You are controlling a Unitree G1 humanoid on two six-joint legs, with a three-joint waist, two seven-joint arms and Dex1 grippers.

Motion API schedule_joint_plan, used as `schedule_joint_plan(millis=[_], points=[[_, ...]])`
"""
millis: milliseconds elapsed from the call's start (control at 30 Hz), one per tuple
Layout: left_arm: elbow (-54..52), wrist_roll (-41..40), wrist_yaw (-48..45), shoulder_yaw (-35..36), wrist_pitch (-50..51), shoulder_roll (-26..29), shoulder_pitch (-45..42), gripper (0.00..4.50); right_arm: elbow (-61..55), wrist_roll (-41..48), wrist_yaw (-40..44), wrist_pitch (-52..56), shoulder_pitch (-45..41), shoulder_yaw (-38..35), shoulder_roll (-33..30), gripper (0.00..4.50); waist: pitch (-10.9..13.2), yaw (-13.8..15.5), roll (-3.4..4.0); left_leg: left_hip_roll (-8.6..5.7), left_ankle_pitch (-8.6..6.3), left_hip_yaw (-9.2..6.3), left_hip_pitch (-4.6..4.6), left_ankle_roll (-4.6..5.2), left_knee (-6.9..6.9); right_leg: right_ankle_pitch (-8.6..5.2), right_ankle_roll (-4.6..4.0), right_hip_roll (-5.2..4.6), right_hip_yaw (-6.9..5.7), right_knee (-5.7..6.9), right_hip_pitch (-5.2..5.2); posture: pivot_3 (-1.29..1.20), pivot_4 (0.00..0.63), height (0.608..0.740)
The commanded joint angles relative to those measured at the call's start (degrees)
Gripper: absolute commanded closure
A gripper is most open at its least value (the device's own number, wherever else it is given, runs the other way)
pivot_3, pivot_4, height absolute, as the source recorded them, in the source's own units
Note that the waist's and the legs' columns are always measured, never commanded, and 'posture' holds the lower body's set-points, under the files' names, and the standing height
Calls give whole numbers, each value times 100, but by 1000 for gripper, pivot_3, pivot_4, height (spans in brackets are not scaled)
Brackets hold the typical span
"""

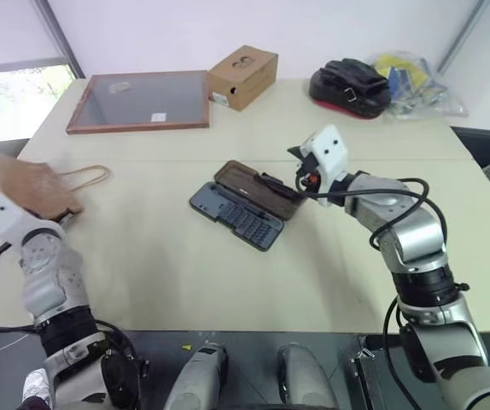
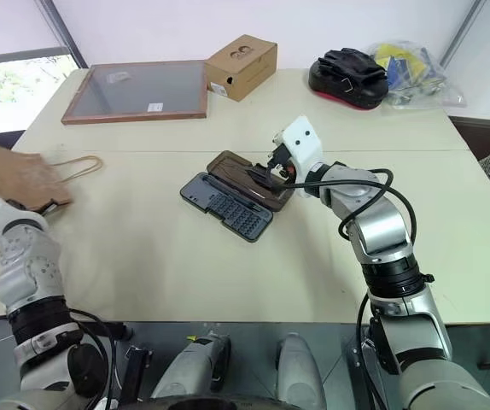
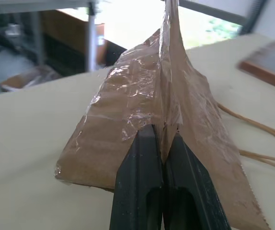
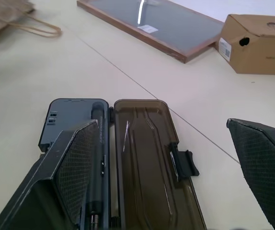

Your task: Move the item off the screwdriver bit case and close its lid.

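The item, a flat brown paper bag (image 1: 32, 190) with thin loop handles (image 1: 87, 178), is at the table's left edge, off the case. My left gripper (image 3: 163, 132) is shut on the bag's edge, and the bag (image 3: 142, 105) stands up between its black fingers. The screwdriver bit case lies open at mid-table, its grey-blue base (image 1: 236, 215) showing rows of bits. Its smoky-brown lid (image 1: 258, 190) lies flat beside the base. My right gripper (image 4: 162, 123) hovers open just over the lid (image 4: 147, 158), near the latch tab (image 4: 183, 163), holding nothing.
A wood-framed dark board (image 1: 141, 101) and a brown cardboard box (image 1: 242, 75) lie at the back of the table. A black-and-red object (image 1: 352, 85) and a clear plastic bag of items (image 1: 411, 81) sit at the back right.
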Motion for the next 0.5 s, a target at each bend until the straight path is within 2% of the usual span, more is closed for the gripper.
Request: schedule_joint_plan(millis=[33, 200, 233, 300, 500], points=[[-1, -53, -77, -147, -38, 114, -277, 4478, -343, -4, -107, 40, -5, -112, 22, 0, 0, -30, 0, 0, 0, -1, 0, 0, 0, 0, 0, 0, 0, 0, 0, 0, 150, 740], [121, 59, 69, -191, -15, 131, -268, 4478, -460, 10, -195, 123, 84, -192, -16, 0, 0, -103, 0, 1, 0, 2, 0, 0, -1, 1, -1, 0, 1, 0, -2, 0, 150, 740], [131, 66, 118, -178, -16, 124, -265, 4230, -482, 10, -206, 130, 103, -200, -22, 0, 0, -102, 0, 2, 0, 2, 1, 0, -2, 1, -1, 1, 1, 1, -4, 0, 150, 740], [135, 103, 188, -182, -21, 126, -254, 3648, -501, 11, -225, 140, 124, -221, -30, 0, 0, -92, 0, 2, 0, 2, 1, 0, -2, 1, -1, 1, 1, 2, -4, 0, 150, 740], [46, 327, 442, -217, -120, 99, -161, 599, -510, 19, -260, 137, 145, -242, -37, 0, -1, -72, -1, 1, 0, 2, 0, 0, -1, 1, -1, 0, 1, 0, -3, 0, 150, 740]])
